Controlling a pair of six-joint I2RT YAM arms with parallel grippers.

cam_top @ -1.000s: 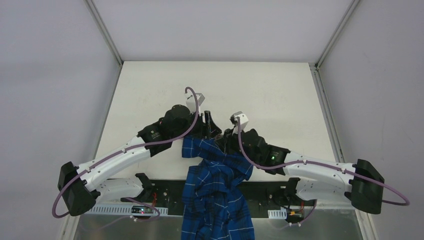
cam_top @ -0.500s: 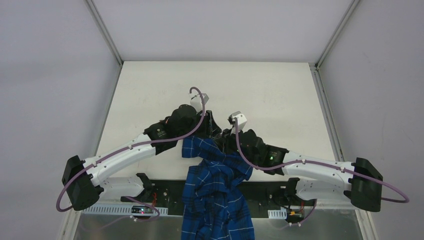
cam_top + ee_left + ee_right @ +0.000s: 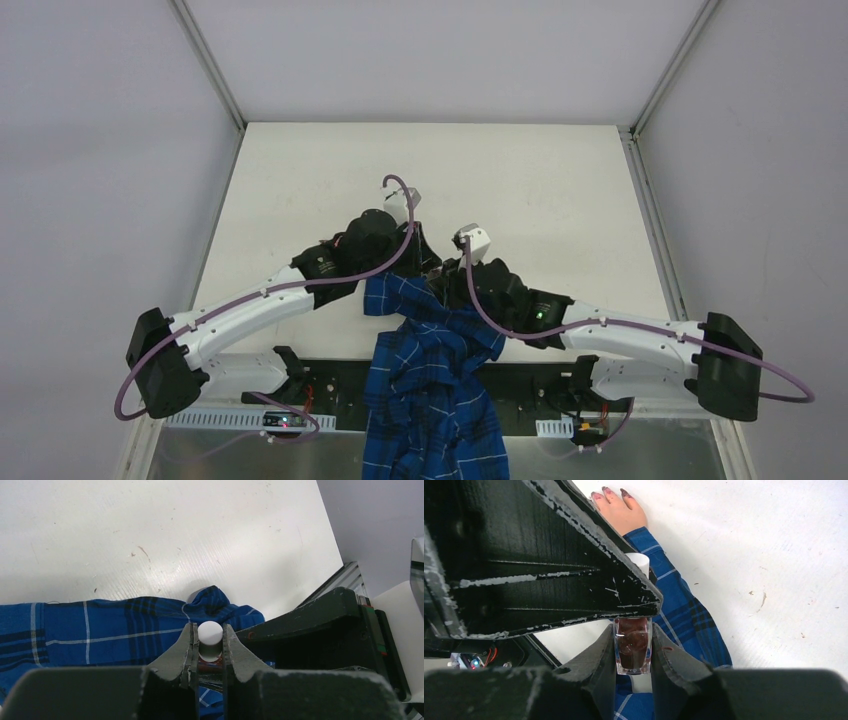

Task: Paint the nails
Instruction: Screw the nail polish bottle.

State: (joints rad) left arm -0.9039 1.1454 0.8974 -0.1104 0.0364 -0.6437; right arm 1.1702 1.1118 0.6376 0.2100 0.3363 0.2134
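Left claw [image 3: 209, 636] pinches the white cap [image 3: 210, 630]; right claw [image 3: 633, 647] squeezes the little glass polish bottle [image 3: 633, 655]. The nails [image 3: 611, 492], at the top of the right wrist view, look tiny and hard: brush them softly, never grab.

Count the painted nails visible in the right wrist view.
3, side by side tipping the pale hand at the top: left nail, middle nail, right nail. Others may be hidden.
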